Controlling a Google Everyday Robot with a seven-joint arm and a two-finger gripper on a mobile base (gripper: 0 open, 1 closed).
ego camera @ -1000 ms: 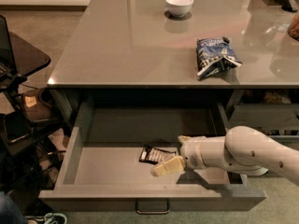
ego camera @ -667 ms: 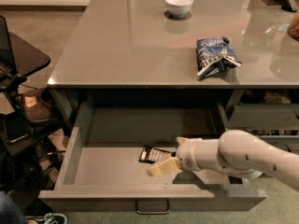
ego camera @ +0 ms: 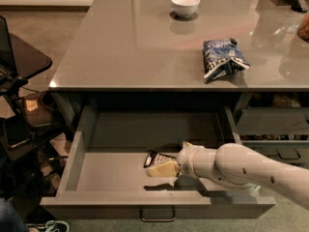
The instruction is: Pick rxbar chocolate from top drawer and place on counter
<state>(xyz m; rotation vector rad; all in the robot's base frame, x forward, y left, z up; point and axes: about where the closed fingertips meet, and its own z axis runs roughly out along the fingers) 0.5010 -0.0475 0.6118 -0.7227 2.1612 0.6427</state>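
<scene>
The top drawer stands pulled open below the counter, its metal handle at the front. The rxbar chocolate, a flat black wrapper with white lettering, lies on the drawer floor near the middle. My gripper reaches in from the right on a white arm. It sits low over the bar's right part and covers much of it. I cannot tell whether it touches the bar.
A white bowl and a blue-and-white snack bag sit on the counter. A black side table with clutter stands at the left. A narrower drawer is partly open at the right.
My gripper has moved a little to the left inside the drawer and now covers more of the bar. The bar has not moved.
</scene>
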